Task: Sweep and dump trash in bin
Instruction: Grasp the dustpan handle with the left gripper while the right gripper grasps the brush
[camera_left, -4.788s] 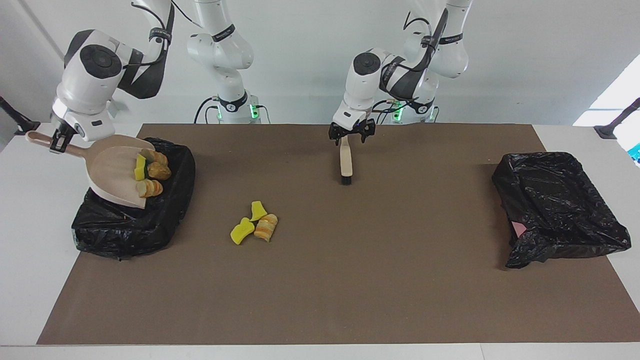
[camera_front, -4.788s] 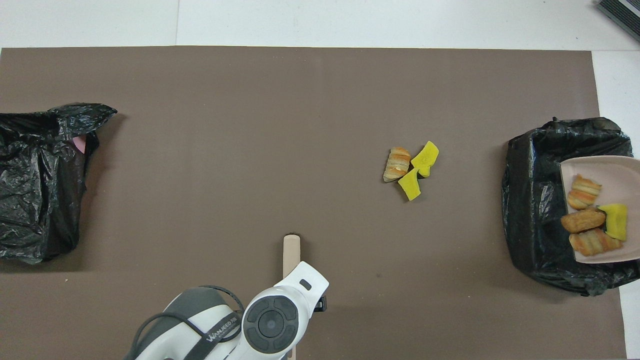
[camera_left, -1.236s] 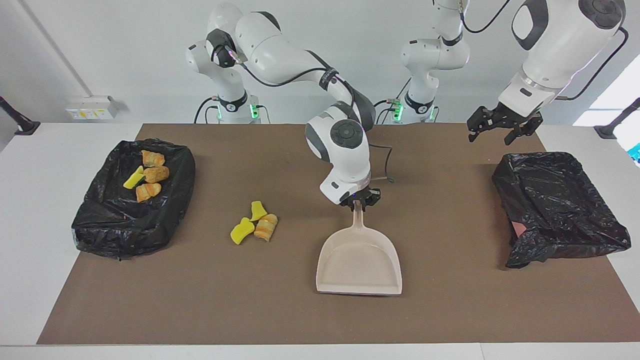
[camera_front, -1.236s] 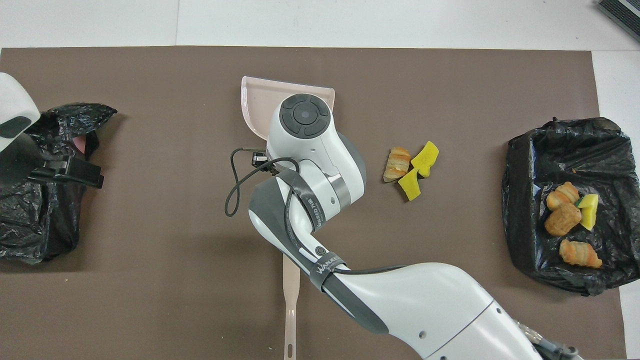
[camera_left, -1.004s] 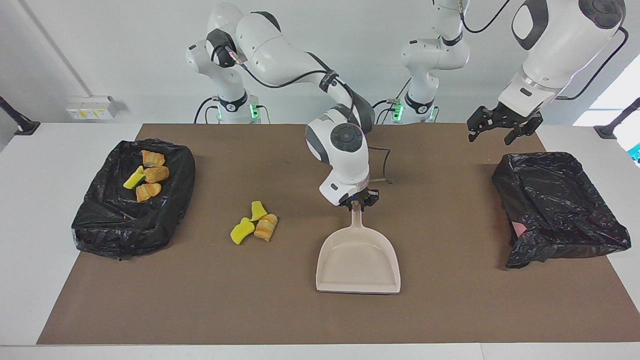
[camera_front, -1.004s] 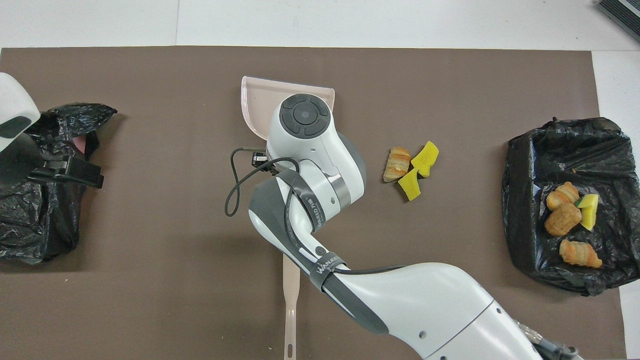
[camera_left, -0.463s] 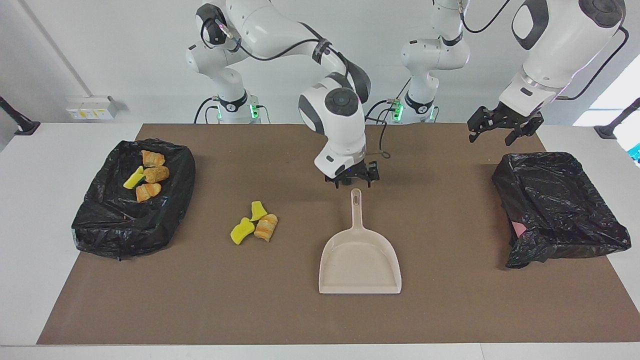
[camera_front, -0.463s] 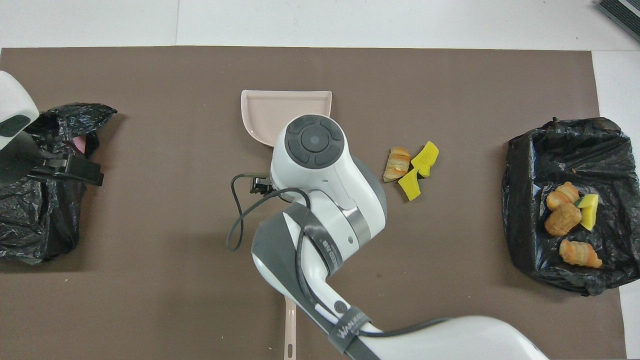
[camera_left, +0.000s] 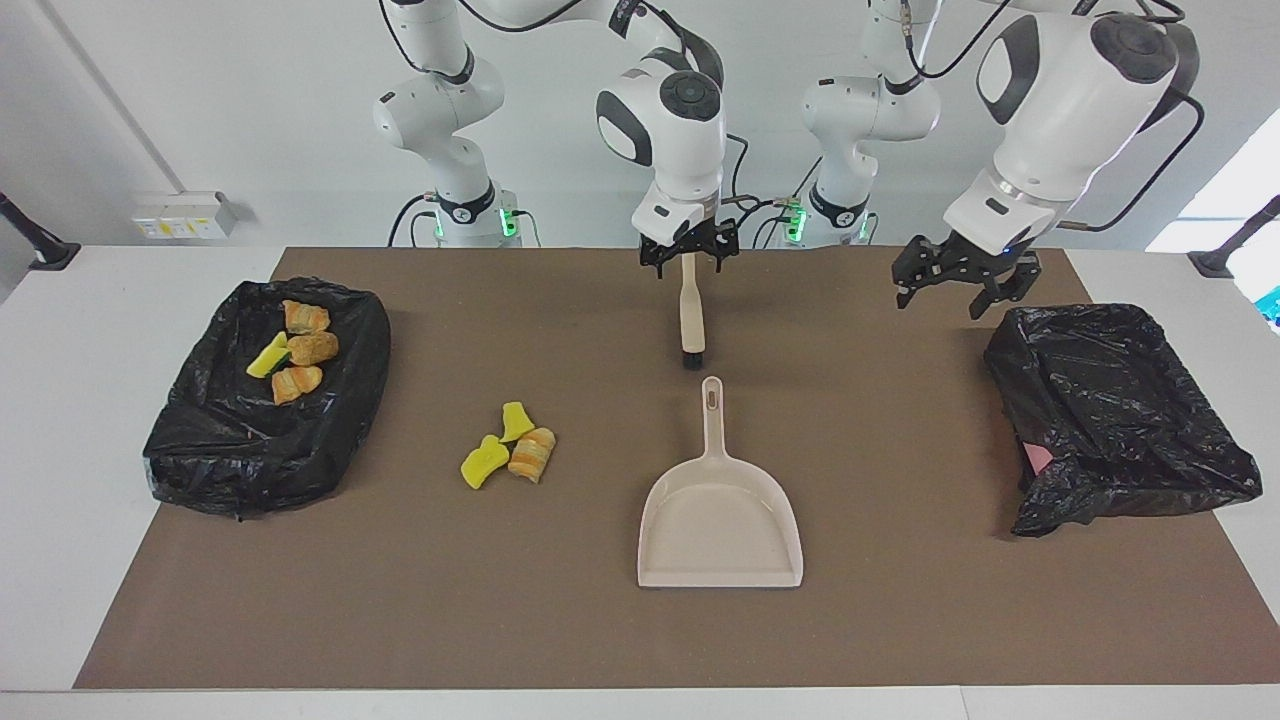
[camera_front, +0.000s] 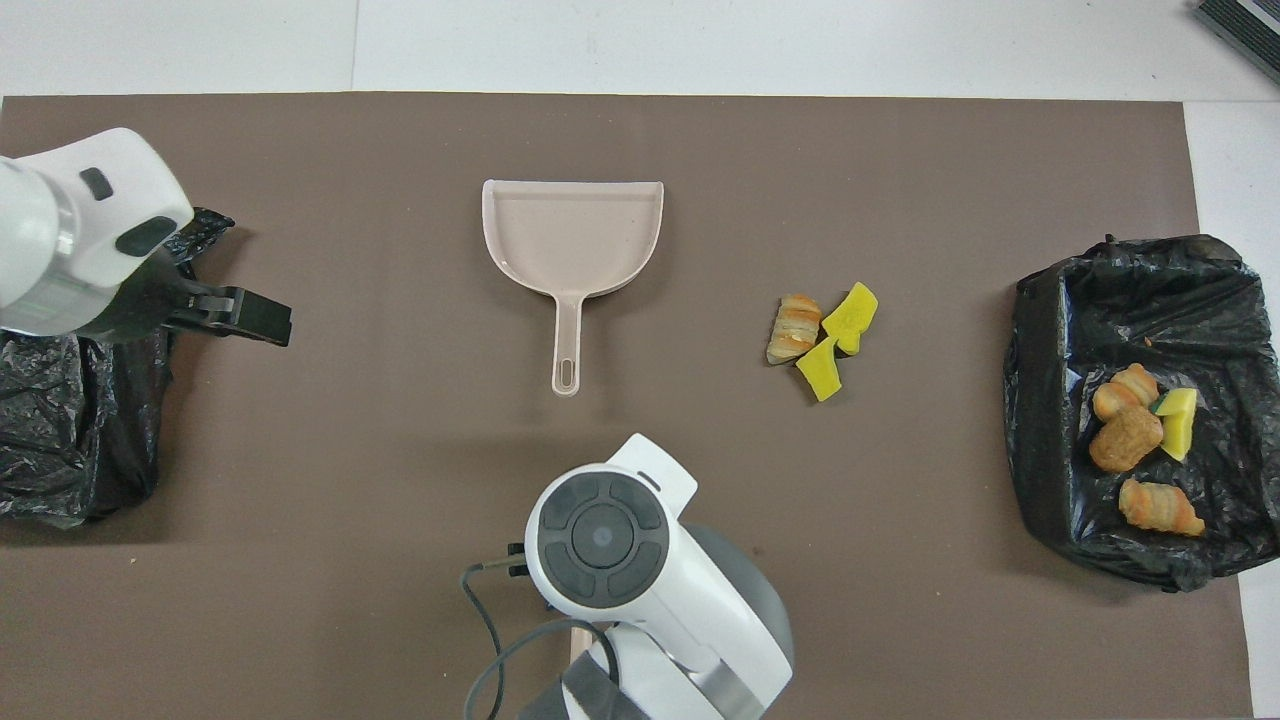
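Three pieces of trash (camera_left: 510, 447) (camera_front: 820, 340), two yellow sponge bits and a bread-like lump, lie together on the brown mat. Several more pieces (camera_left: 295, 350) (camera_front: 1140, 440) lie in the black-bagged bin (camera_left: 260, 450) (camera_front: 1050, 400) at the right arm's end. The beige dustpan (camera_left: 720, 520) (camera_front: 572, 230) lies flat mid-mat, its handle pointing to the robots. Nearer to the robots than it lies a brush (camera_left: 690, 325). My right gripper (camera_left: 688, 262) hangs open over the brush's head. My left gripper (camera_left: 940, 298) (camera_front: 250, 320) is open and holds nothing.
A second black-bagged bin (camera_left: 1110, 420) (camera_front: 60, 440) stands at the left arm's end, with the left gripper hanging beside its edge nearest the mat's middle. In the overhead view the right arm's wrist covers most of the brush.
The right gripper opened, let go of the dustpan handle, rose and drew back over the brush. The dustpan now lies flat on the mat. The left gripper shifted slightly toward the table's middle.
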